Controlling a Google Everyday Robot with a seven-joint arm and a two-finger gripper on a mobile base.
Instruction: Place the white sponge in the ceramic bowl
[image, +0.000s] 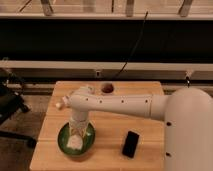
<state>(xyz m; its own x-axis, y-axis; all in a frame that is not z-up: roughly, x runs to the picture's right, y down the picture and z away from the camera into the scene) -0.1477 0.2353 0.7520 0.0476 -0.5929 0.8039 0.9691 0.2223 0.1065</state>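
The white arm (125, 105) reaches leftward across the wooden bench (107, 145), its wrist bending straight down over the ceramic bowl (76, 141) near the front left corner. The gripper (75, 135) hangs inside the bowl; whether the jaws are clenched or released cannot be told. The white sponge (74, 143) sits in the bowl, right under the gripper. A black phone (131, 144) lies flat to the right, apart from the bowl. A small white cup (106, 88) with dark contents stands near the back edge.

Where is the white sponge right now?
The white sponge sits inside the green ceramic bowl at the table's front left, directly beneath the claw.
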